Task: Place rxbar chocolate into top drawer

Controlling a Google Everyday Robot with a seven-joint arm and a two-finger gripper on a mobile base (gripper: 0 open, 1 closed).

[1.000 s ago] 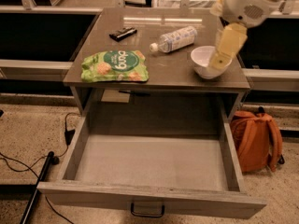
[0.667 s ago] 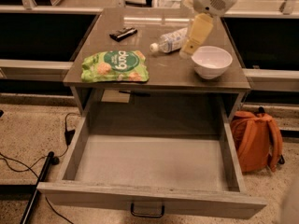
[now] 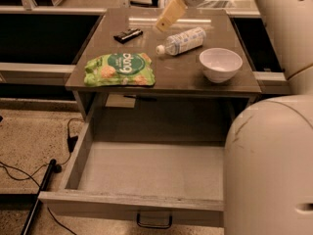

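The rxbar chocolate (image 3: pixel 127 34), a small flat black bar, lies on the table top at the back left. The top drawer (image 3: pixel 132 199) is pulled wide open below the table, its plain grey bottom bare and its dark handle (image 3: pixel 154 222) at the front. My gripper (image 3: pixel 166 17) hangs over the back of the table. It is to the right of the bar and a little above it, just beyond the cap end of the bottle, and holds nothing that I can see.
A green-and-white snack bag (image 3: pixel 120 68) lies at the table's front left. A clear bottle (image 3: pixel 183 40) lies on its side mid-table, with a white bowl (image 3: pixel 220 64) at the right. My pale body (image 3: pixel 269 170) fills the right side. Cables (image 3: pixel 44 180) trail on the floor at the left.
My gripper has swung left and back, from over the white bowl, past the bottle, to a spot nearer the black bar. The objects on the table have not moved.
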